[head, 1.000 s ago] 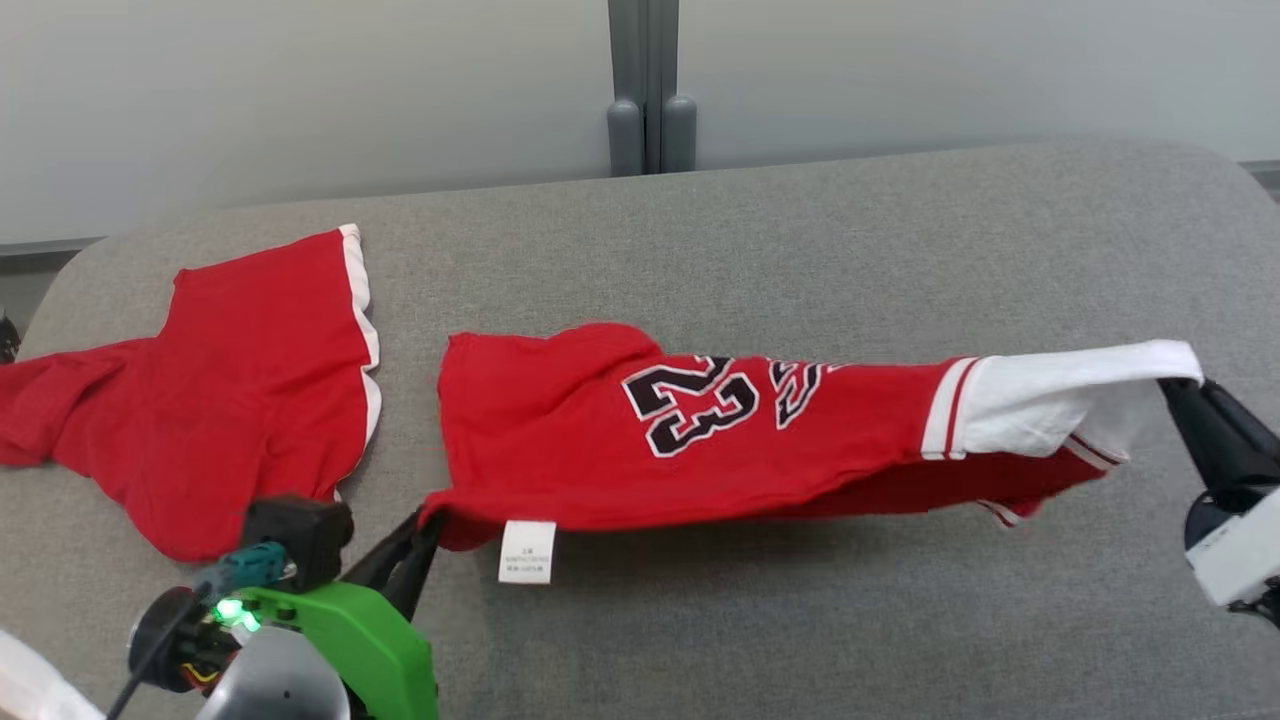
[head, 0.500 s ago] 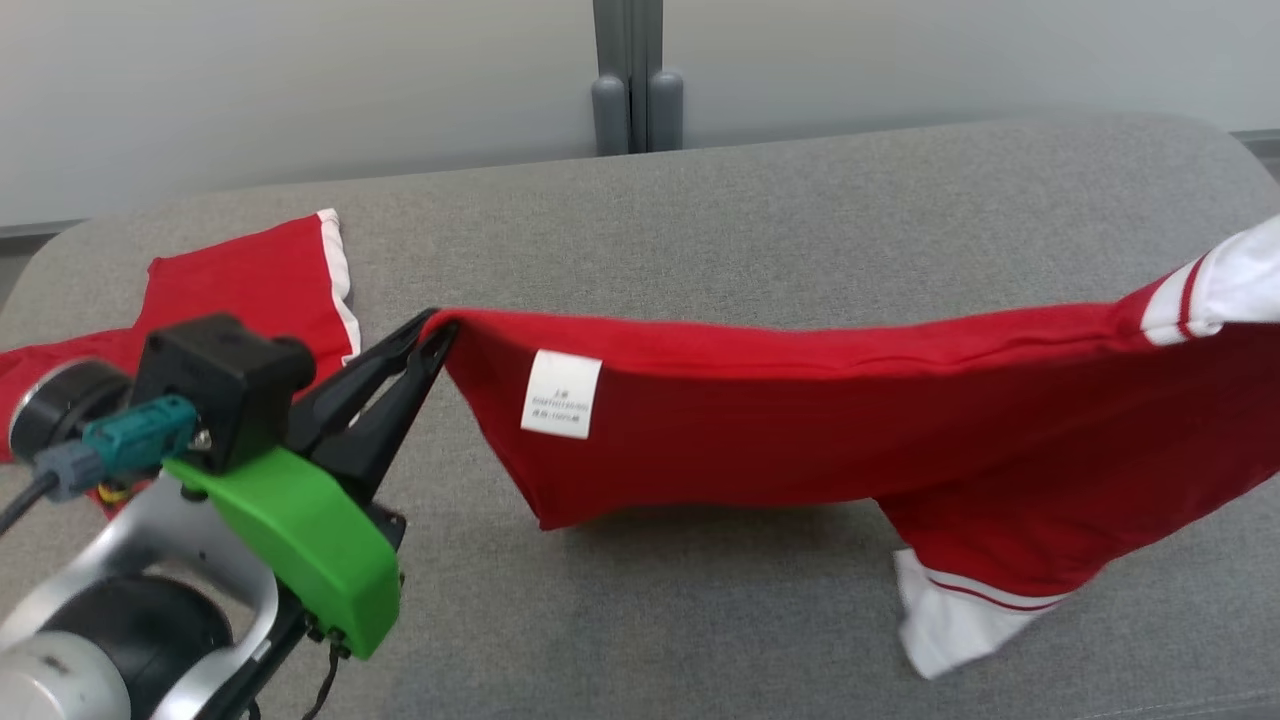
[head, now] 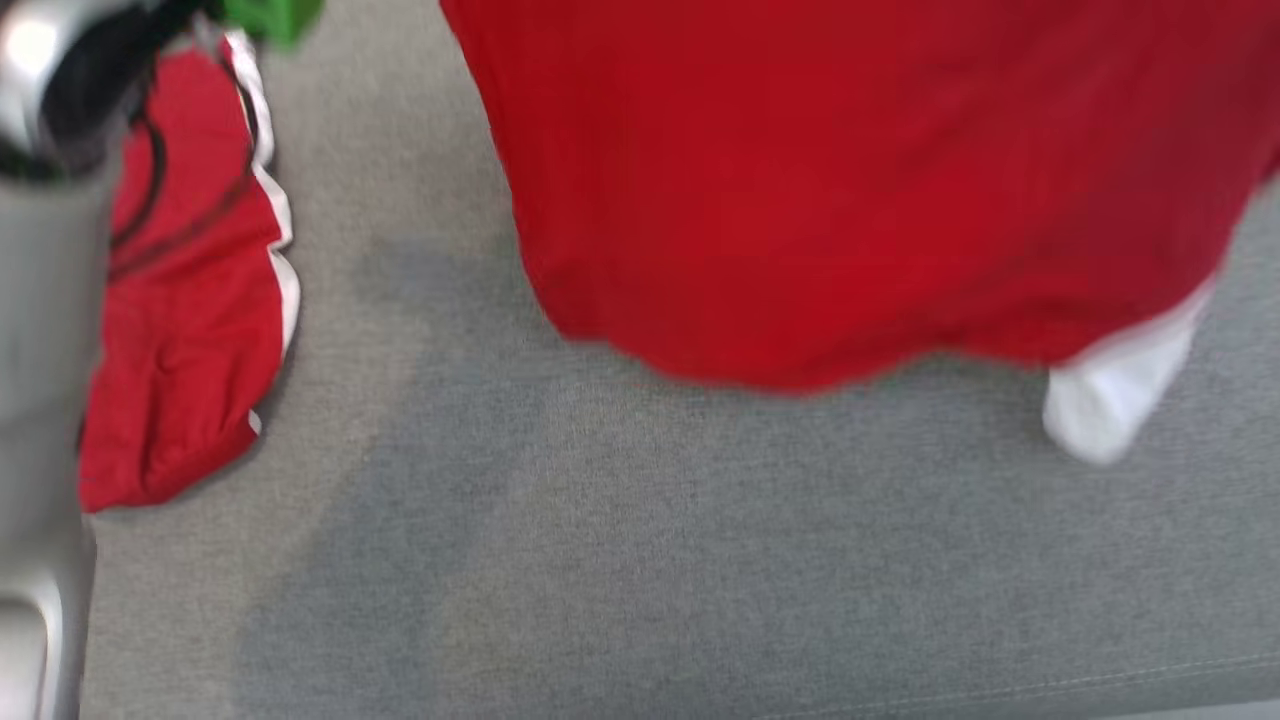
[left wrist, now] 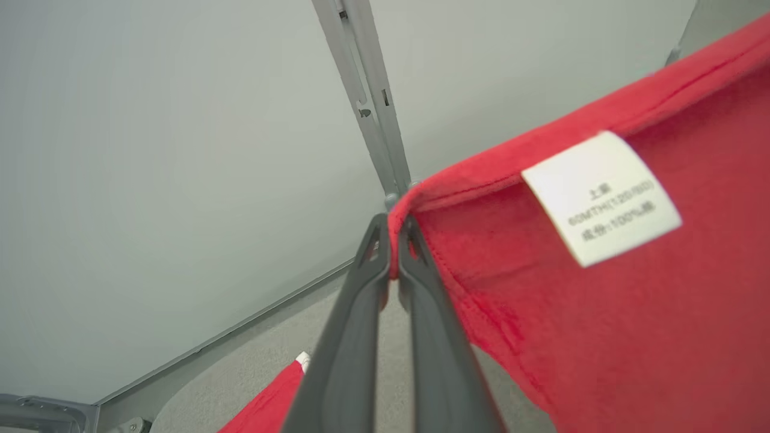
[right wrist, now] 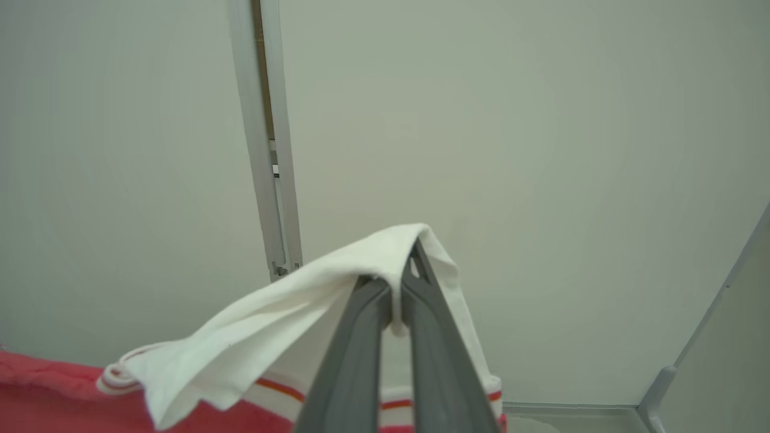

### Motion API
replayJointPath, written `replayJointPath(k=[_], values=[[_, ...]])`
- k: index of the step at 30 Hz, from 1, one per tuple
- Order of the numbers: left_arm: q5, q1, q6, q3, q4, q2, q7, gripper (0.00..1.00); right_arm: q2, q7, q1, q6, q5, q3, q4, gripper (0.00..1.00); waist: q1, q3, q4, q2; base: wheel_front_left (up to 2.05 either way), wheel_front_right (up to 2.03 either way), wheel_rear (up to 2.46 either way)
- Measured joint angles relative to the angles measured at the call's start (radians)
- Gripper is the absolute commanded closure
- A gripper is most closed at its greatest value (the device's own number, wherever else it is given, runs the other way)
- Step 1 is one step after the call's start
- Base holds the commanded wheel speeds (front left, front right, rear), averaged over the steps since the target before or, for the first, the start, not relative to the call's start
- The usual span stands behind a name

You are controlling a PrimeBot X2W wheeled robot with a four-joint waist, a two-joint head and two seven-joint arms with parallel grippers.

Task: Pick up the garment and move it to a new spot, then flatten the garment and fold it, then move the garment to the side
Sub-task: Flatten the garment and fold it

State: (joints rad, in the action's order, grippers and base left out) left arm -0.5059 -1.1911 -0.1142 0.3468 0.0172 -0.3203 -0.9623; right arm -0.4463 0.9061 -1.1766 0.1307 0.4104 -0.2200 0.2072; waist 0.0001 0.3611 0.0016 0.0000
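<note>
**Shirt aloft on two thin pinches**

We have the garment hanging above the grey cushion, stretched between our two arms. Its lower edge droops close to the cushion, and the blur stops us telling whether it touches. The left gripper is pressed together on a red hem corner. The right gripper is pinching a fold of the white sleeve.

Our main worry is a slip, because each jaw pair bites only a thin edge of cloth and a quick swing or a hard pull apart could tug a corner free. If one corner goes, the shirt would drop in a heap on the cushion and need picking up again. It could also come down bunched or twisted, which would make flattening harder. The dangling white piece might tuck underneath when the shirt lands. A landing too far toward the cushion's left side could overlap the other red garment lying there.

By our count:
- two garments, one held and one lying
- two grippers
- one care label
- two white sleeve parts
- one cushion
</note>
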Motion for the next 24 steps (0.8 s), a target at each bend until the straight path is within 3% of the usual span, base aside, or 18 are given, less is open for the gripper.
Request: replayJointPath(k=[4,8,12,17,24], values=[[0.092,-0.234,0.037,0.004,-0.226,0.053,0.072,1.0,0.114,-0.122,-0.272,0.0,-0.173,0.069,-0.244,1.0,0.0001,0.109,0.002,0.0,0.0,0.0,0.0],[0.178,-0.418,0.132,-0.019,-0.422,0.112,0.239,1.0,0.231,-0.322,-0.475,0.0,-0.316,0.044,-0.449,1.0,0.0002,0.211,0.001,0.0,0.0,0.0,0.0],[0.225,-0.509,0.148,0.0,-0.569,0.152,0.415,1.0,0.322,-0.475,-0.555,0.0,-0.371,0.011,-0.611,1.0,0.0002,0.291,-0.007,0.0,0.0,0.0,0.0],[0.196,-0.46,0.131,-0.011,-0.708,0.195,0.586,1.0,0.325,-0.61,-0.471,0.0,-0.344,0.056,-0.721,1.0,0.0003,0.352,-0.023,0.0,0.0,0.0,0.0],[0.144,-0.2,0.07,0.003,-0.797,0.217,0.789,1.0,0.279,-0.757,-0.062,0.0,-0.194,0.148,-0.72,1.0,0.0001,0.331,-0.043,0.0,0.0,0.0,0.0]])
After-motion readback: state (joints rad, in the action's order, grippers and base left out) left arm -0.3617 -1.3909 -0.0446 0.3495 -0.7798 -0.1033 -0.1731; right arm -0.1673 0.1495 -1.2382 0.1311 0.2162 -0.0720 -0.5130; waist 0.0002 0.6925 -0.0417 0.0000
